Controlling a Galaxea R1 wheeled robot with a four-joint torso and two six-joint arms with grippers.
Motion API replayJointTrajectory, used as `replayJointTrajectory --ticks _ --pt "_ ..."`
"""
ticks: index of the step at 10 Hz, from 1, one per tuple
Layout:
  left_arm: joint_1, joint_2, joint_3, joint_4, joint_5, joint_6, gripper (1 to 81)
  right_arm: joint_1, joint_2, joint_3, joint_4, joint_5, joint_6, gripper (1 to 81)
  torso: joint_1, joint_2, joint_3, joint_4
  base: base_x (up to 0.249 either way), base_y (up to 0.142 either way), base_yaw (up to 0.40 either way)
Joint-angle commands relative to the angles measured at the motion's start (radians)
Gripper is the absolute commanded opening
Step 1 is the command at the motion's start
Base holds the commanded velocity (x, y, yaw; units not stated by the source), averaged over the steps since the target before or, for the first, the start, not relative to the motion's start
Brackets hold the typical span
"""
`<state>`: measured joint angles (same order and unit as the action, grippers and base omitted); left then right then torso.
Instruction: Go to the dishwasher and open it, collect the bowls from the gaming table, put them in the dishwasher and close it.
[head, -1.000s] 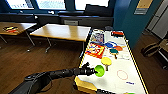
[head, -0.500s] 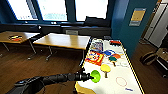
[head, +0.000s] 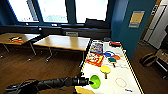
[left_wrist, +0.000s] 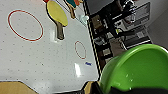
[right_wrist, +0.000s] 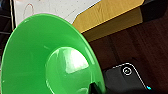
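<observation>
left gripper (head: 88, 81) pinches lime bowl (head: 95, 81) over gaming table (head: 130, 77) | right gripper: green bowl (right_wrist: 45, 57), grip untellable | no legible writing

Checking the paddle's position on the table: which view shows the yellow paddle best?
The left wrist view: the yellow paddle lies on the gaming table. The head view shows it smaller.
</observation>
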<state>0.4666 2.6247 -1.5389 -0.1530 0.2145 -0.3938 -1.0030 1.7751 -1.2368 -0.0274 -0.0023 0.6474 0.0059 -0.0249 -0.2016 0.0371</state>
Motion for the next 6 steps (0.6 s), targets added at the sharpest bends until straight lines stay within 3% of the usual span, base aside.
replayJointTrajectory --ticks 1,2,4,6 --pt "-0.050 -0.150 0.171 0.093 -0.027 0.003 1.0 0.030 -0.041 -0.025 -0.057 -0.016 -0.002 1.0 0.000 0.000 0.000 0.000 0.000 0.000 0.000" --pt "-0.018 -0.182 0.180 0.122 -0.029 0.003 1.0 0.020 -0.038 -0.033 -0.062 -0.016 -0.003 1.0 0.000 0.000 0.000 0.000 0.000 0.000 0.000" --pt "0.022 -0.222 0.206 0.132 -0.029 0.004 1.0 0.000 -0.018 -0.039 -0.072 -0.013 -0.003 1.0 0.000 0.000 0.000 0.000 0.000 0.000 0.000" --pt "0.088 -0.239 0.209 0.171 -0.036 0.006 1.0 -0.015 0.020 -0.058 -0.074 -0.013 -0.003 1.0 0.000 0.000 0.000 0.000 0.000 0.000 0.000"
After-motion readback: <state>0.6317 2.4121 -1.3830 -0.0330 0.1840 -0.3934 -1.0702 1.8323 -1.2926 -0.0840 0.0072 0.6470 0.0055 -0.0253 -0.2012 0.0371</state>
